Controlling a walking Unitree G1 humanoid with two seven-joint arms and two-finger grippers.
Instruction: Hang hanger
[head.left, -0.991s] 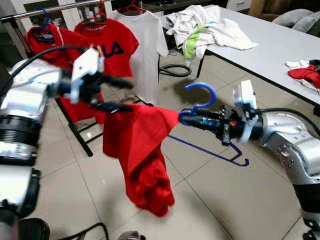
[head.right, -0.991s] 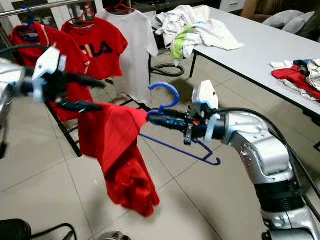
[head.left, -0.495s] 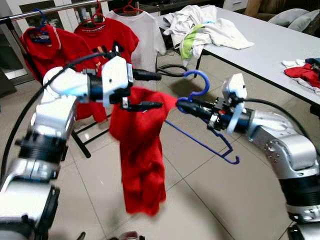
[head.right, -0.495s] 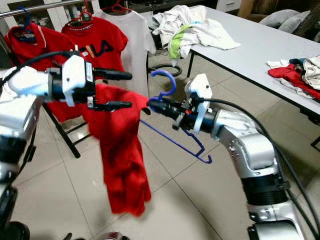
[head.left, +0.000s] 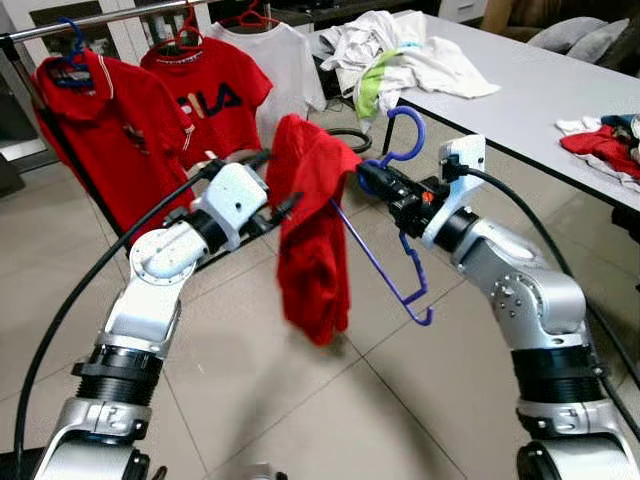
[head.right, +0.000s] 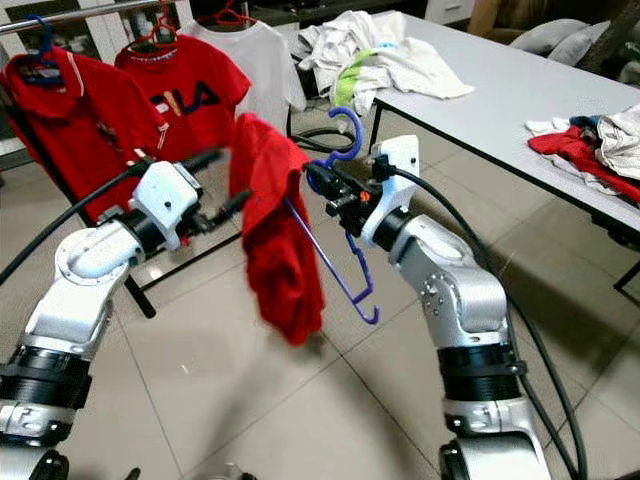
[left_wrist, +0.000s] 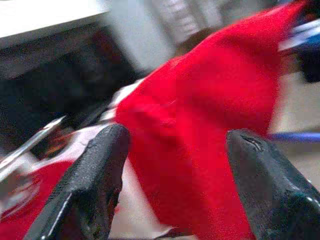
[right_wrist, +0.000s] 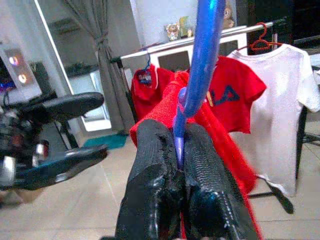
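Observation:
A blue plastic hanger (head.left: 400, 140) carries a red shirt (head.left: 312, 235) that droops over one of its arms. My right gripper (head.left: 372, 180) is shut on the hanger's neck just below the hook, which the right wrist view confirms with both fingers (right_wrist: 152, 165) pinching the blue neck (right_wrist: 205, 55). My left gripper (head.left: 280, 180) is open beside the shirt's upper left edge. In the left wrist view its fingers (left_wrist: 95, 185) stand wide apart with red cloth (left_wrist: 215, 115) beyond them. The clothes rail (head.left: 110, 17) is at the back left.
Two red shirts (head.left: 205, 95) and a white shirt (head.left: 285, 60) hang on the rail. A white table (head.left: 540, 85) on the right holds a heap of clothes (head.left: 400, 55) and more garments (head.left: 605, 140) at its right edge. Tiled floor lies below the arms.
My right arm has moved the hanger and shirt toward the rail. My left gripper has shifted a little and now sits beside the shirt's edge, and the shirt hangs from the hanger.

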